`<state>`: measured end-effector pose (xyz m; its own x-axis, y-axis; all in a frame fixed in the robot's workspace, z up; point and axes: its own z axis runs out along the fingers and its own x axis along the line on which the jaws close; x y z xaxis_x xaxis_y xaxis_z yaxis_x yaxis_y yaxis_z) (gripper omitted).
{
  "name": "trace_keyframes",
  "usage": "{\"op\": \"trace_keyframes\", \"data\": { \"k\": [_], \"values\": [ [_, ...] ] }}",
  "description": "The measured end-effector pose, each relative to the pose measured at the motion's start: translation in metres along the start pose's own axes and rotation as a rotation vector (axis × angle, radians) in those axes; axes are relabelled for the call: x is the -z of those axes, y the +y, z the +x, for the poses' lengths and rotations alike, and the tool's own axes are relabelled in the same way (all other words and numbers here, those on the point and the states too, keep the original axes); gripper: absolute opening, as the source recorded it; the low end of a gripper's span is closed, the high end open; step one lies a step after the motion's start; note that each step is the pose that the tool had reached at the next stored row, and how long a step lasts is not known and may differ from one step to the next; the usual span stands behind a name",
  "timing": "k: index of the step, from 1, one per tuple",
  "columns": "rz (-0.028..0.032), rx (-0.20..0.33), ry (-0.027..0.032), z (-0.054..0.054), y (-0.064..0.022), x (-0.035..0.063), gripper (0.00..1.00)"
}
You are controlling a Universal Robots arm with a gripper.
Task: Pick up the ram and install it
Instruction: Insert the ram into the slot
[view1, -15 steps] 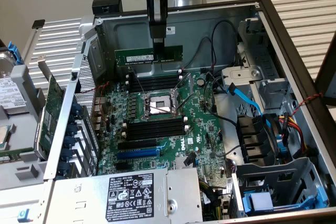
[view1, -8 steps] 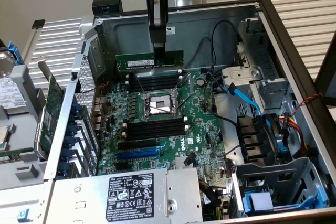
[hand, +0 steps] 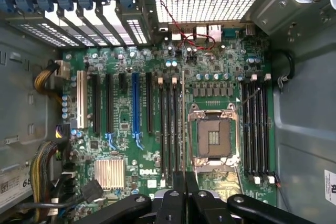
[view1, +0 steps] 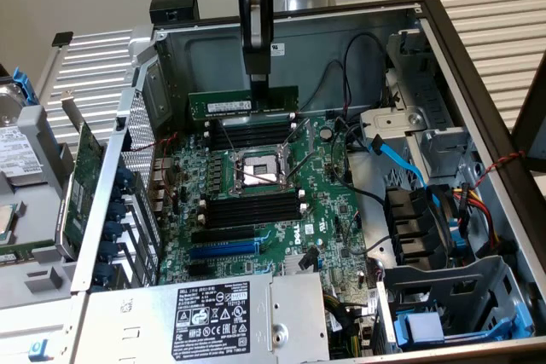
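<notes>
The ram (view1: pixel 242 104), a long green stick with a white label, hangs level above the motherboard (view1: pixel 328 219) inside the open computer case. My gripper (view1: pixel 258 83) comes straight down from above and is shut on the stick's upper edge near its middle. The stick hovers over the farther bank of black memory slots (view1: pixel 252 135), just beyond the CPU socket (view1: pixel 258 172), and is apart from the slots. In the wrist view the gripper (hand: pixel 185 182) is pinched together over the board, between the CPU socket (hand: pixel 212 137) and a bank of memory slots (hand: pixel 168 129).
A second slot bank (view1: pixel 252 208) lies on the near side of the socket. A green expansion card (view1: pixel 83 181) stands outside the case on the exterior view's left. The power supply (view1: pixel 205 317) sits in front, and a blue cable (view1: pixel 397 159) and drive cage (view1: pixel 452 287) are on the right.
</notes>
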<state>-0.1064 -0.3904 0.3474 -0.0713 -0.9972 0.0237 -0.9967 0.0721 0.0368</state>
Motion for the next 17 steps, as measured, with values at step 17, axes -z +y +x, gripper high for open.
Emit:
{"op": "trace_keyframes", "data": {
  "k": [17],
  "values": [
    [-0.0004, 0.001, -0.0155, 0.005, -0.0009, -0.0162, 0.12]
  ]
}}
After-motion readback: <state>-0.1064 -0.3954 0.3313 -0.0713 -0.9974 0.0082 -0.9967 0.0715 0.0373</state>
